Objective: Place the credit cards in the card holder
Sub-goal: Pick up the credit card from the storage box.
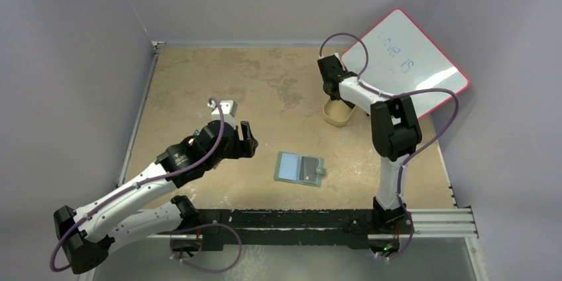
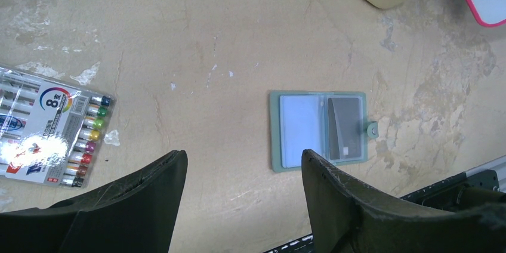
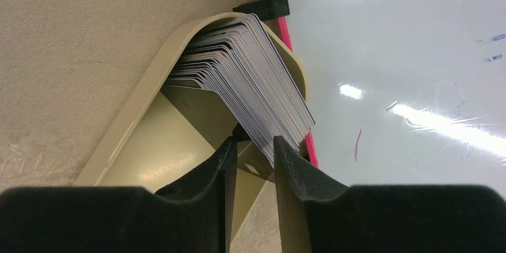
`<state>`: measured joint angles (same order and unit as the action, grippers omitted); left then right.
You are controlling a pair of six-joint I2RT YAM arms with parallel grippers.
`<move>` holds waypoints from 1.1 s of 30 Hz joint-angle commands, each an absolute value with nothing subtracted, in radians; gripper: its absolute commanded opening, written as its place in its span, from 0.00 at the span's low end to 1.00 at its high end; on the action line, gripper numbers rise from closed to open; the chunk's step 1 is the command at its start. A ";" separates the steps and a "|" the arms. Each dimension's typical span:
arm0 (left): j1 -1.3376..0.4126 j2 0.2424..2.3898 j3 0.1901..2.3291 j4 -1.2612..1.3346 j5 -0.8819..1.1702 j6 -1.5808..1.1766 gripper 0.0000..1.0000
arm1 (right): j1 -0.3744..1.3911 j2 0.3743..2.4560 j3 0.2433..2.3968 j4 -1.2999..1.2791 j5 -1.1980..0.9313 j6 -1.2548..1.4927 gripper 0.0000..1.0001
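The card holder [image 1: 299, 168] lies open flat on the table, its snap tab to the right. In the left wrist view it [image 2: 275, 133] holds a pale blue card [image 2: 300, 130] in its left pocket and a dark grey card [image 2: 345, 127] in its right. My left gripper [image 1: 247, 139] is open and empty, hovering left of the wallet [image 2: 243, 156]. My right gripper [image 1: 335, 99] reaches into the tan oval tray [image 1: 337, 119]. A fanned stack of credit cards [image 3: 250, 68] stands in the tray. The jaws [image 3: 253, 142] are narrowly apart, with the stack's near end between the tips.
A pink-edged whiteboard [image 1: 407, 62] leans at the back right, touching the tray [image 3: 137, 110]. A pack of coloured markers [image 2: 51, 127] lies left of the left gripper. A black rail [image 1: 298, 218] runs along the near table edge.
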<state>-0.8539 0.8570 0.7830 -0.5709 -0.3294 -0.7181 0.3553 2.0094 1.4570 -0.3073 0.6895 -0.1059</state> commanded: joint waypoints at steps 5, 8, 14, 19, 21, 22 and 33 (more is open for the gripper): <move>-0.859 0.843 0.821 -0.559 -0.347 -0.706 0.70 | 0.347 1.943 1.519 -0.326 0.744 -0.104 0.30; -0.859 0.840 0.822 -0.563 -0.348 -0.704 0.70 | 0.347 1.941 1.530 -0.337 0.746 -0.102 0.28; -0.859 0.834 0.821 -0.561 -0.352 -0.706 0.70 | 0.346 1.927 1.530 -0.349 0.741 -0.098 0.26; -0.859 0.828 0.819 -0.561 -0.352 -0.707 0.70 | 0.346 1.916 1.530 -0.359 0.731 -0.092 0.19; -0.858 0.827 0.821 -0.560 -0.354 -0.706 0.70 | 0.346 1.913 1.538 -0.379 0.712 -0.086 0.19; -0.859 0.827 0.820 -0.561 -0.352 -0.707 0.70 | 0.346 1.910 1.543 -0.391 0.694 -0.079 0.18; -0.858 0.836 0.798 -0.542 -0.341 -0.730 0.70 | 0.360 1.822 1.513 -0.491 0.405 0.011 0.00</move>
